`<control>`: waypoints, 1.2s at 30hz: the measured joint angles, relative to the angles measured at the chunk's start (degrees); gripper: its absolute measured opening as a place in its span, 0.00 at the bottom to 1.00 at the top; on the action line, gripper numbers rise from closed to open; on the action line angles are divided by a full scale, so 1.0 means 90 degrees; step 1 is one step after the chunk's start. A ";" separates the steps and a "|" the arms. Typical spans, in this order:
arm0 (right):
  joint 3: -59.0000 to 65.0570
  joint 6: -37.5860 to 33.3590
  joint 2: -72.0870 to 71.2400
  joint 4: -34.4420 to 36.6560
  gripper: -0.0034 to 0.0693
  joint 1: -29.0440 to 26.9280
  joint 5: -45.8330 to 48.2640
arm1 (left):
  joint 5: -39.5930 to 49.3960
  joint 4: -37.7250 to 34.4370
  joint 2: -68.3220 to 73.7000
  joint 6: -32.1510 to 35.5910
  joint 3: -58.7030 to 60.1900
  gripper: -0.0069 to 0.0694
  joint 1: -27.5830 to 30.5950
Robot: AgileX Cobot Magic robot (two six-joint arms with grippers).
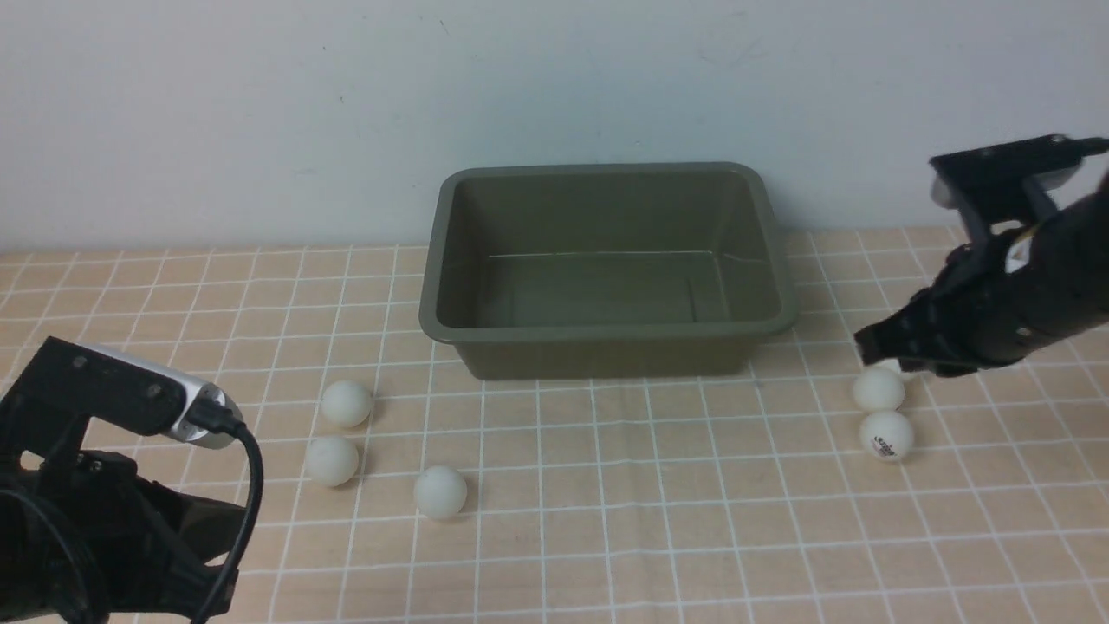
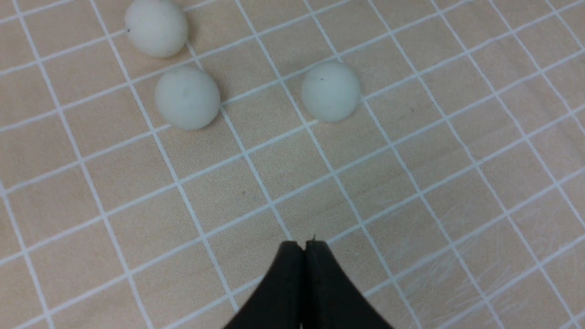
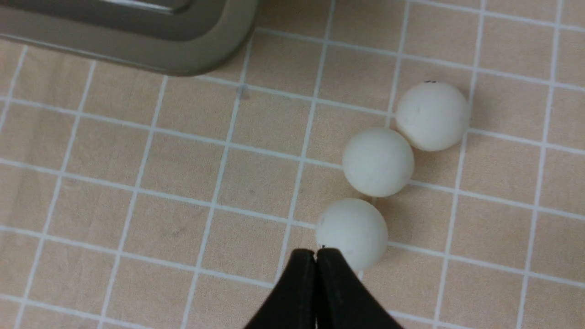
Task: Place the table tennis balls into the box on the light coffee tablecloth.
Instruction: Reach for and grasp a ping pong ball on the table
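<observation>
Front view shows the worktop covered by the light coffee tablecloth (image 1: 658, 520). Near the front left corner, the left fingers (image 2: 301, 258) are pressed tight together and hold nothing. They point down at the cloth, a little short of three table tennis balls (image 2: 187, 97). Two of these lie close together and one lies a bit apart. The box (image 1: 606, 357) sits in the middle near the back edge, and it is empty. Toward the right edge three more balls lie in a close row (image 3: 378, 162), touching or nearly so. The front view shows only two of them, one with a dark mark (image 1: 888, 435), because the arm hides the third. The right fingers (image 3: 313, 269) are squeezed together too and hold nothing. Their tips are well above the balls, and they do not touch them. No ball is in the box yet. The balls look very light, hard and smooth, so I think a small bump will make them roll, and a hard squeeze could pop one out. The fingers must open first, then go down over one ball and pinch it gently across its round middle. In the tight row, an end ball looks best to take.
</observation>
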 joint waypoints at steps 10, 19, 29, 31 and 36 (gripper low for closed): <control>-0.0380 0.1738 0.0662 -0.1593 0.03 0.0312 0.1021 | -0.0011 0.1228 0.0013 -0.1904 -0.0005 0.00 0.0000; -0.0387 0.1545 0.0662 -0.0939 0.14 0.0312 0.0777 | 0.0761 0.3146 0.0013 -0.4112 -0.0056 0.00 0.0000; -0.0400 0.1516 0.0811 -0.0682 0.60 0.0312 0.0652 | 0.0955 0.3146 0.0013 -0.4116 -0.0056 0.00 0.0000; -0.0400 0.1516 0.0934 -0.0682 0.69 0.0312 0.0650 | 0.0959 0.3146 0.0013 -0.4116 -0.0056 0.00 0.0000; -0.0410 0.1627 0.1327 -0.0903 0.85 0.0311 0.0505 | 0.0959 0.3146 0.0013 -0.4116 -0.0056 0.00 0.0000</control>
